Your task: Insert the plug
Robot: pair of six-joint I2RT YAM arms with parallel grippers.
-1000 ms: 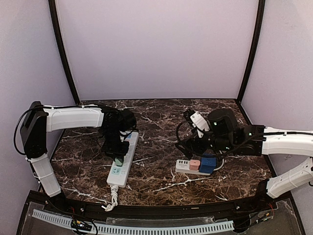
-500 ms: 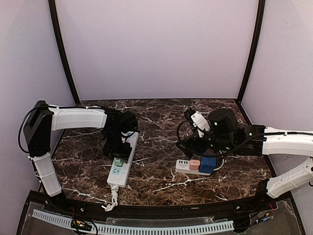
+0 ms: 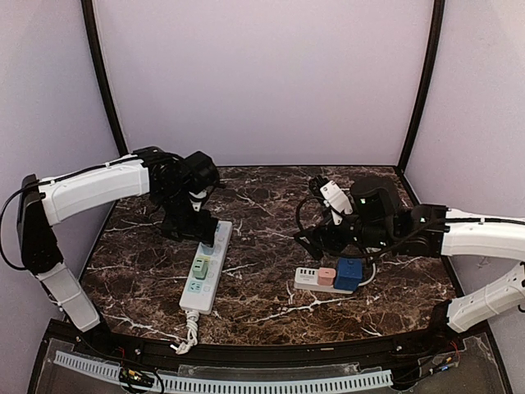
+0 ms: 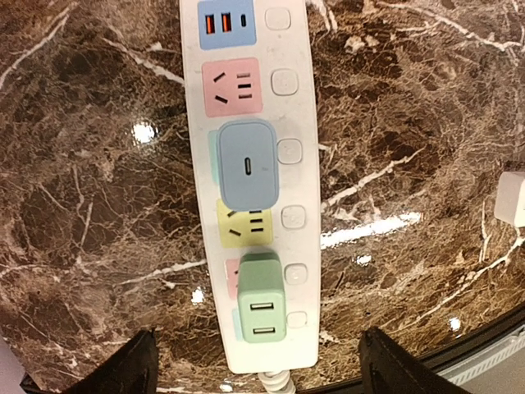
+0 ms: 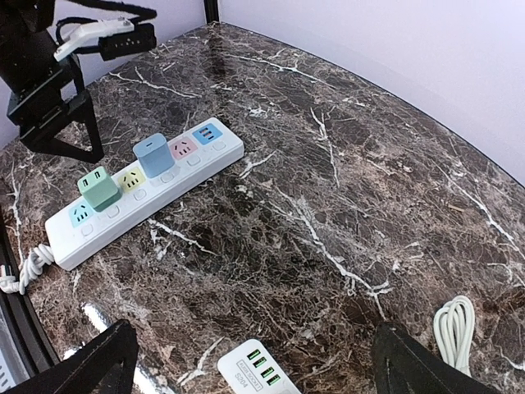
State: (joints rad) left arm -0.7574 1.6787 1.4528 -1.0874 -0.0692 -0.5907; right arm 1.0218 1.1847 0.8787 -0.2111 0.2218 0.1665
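Note:
A long white power strip lies on the left of the marble table. A green plug sits in a socket near its cord end, and a blue-grey plug sits further along. My left gripper hangs open above the strip, fingers wide on either side, touching nothing. From the top it hovers over the strip's far end. The right wrist view shows the green plug standing upright. My right gripper is open and empty above a small white USB strip.
The small strip at centre right carries a pink plug and a blue cube plug. A coiled white cable lies by it. The long strip's cord runs to the table's front edge. Walls enclose three sides.
The left gripper opened and let go of the green plug. It then rose and drew back toward the far end of the strip. The right arm barely moved.

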